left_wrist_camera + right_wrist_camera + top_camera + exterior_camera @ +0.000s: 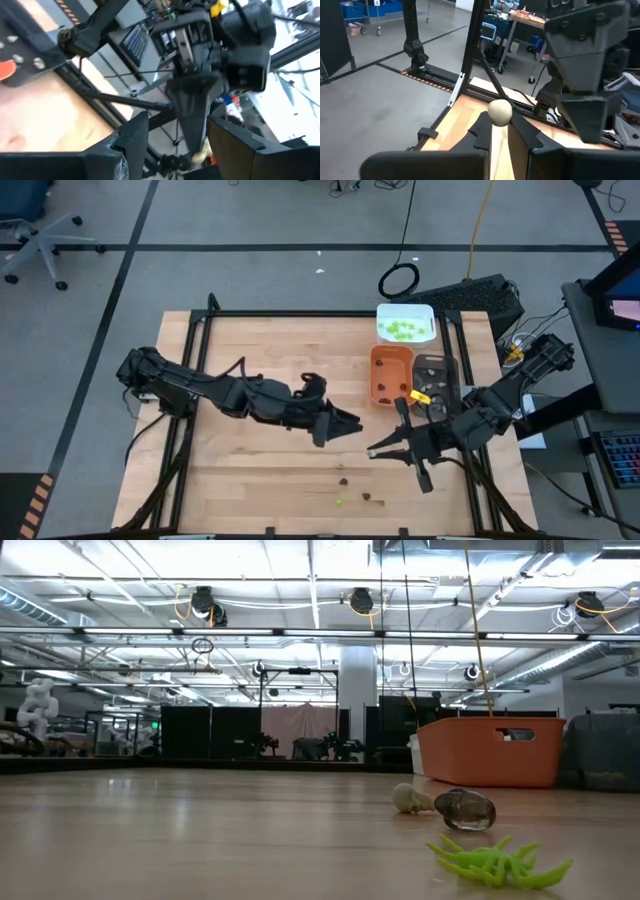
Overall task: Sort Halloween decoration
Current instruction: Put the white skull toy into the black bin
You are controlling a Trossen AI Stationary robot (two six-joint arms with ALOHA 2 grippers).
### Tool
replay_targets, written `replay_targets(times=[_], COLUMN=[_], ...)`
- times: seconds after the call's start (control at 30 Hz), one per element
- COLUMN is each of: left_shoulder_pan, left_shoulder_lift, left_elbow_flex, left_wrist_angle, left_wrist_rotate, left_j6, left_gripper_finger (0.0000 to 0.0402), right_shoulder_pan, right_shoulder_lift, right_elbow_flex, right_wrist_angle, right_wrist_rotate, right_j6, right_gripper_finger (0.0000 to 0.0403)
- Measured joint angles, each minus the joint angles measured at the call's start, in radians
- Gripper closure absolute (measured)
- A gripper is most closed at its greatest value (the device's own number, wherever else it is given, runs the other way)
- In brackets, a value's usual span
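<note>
My right gripper [378,450] hangs above the table's near right part, shut on a pale beige round piece [500,112]. My left gripper [352,423] is open just to its far left, facing it; in the left wrist view its fingers [131,145] stand on either side of the right gripper's fingers without touching. On the near table lie a lime-green spider [495,860], two dark brown pieces [466,808] and a beige piece [409,798]. More lime-green pieces [402,330] sit in the white tray [428,311]. My right gripper pinches the pale beige round piece [500,112] between its two fingers [482,127], at their free ends. The fingers reach toward the table's left. The piece is lifted clear of the table.
An orange tray [378,392] and a grey tray [446,363] stand side by side near the table's right edge, with the white tray beyond them. Bare wood [250,350] covers the left and far parts of the table. A black frame runs round the table.
</note>
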Motion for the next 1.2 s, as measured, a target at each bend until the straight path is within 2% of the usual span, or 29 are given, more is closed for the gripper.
replay_targets(times=[0.27,0.57,0.83,0.93,1.0,1.2], left_shoulder_pan=[0.004,0.004,0.003,0.002,0.002,0.012], left_shoulder_lift=[-0.059,-0.067,-0.067,-0.067,-0.067,-0.067], left_elbow_flex=[0.001,0.001,0.001,0.001,0.001,0.001], left_wrist_angle=[-0.157,-0.216,-0.289,-0.288,-0.288,-0.288], left_wrist_rotate=[-0.047,-0.054,-0.054,-0.054,-0.054,-0.051], left_j6=[0.007,0.032,0.028,0.028,0.028,0.052], left_gripper_finger=[0.0198,0.0198,0.0198,0.0198,0.0198,0.0198], right_shoulder_pan=[0.0,0.0,0.0,0.0,-0.001,-0.002], right_shoulder_lift=[-0.029,-0.093,-0.161,-0.187,-0.201,-0.239], right_elbow_flex=[0.0,0.0,0.0,0.0,0.0,0.0], right_wrist_angle=[-0.014,-0.064,-0.066,-0.06,-0.06,-0.059], right_wrist_rotate=[0.022,0.056,0.056,0.057,0.077,0.136], right_j6=[0.014,0.008,-0.264,-0.304,-0.266,-0.012], right_gripper_finger=[0.0387,0.0389,0.0389,0.0389,0.0389,0.0388])
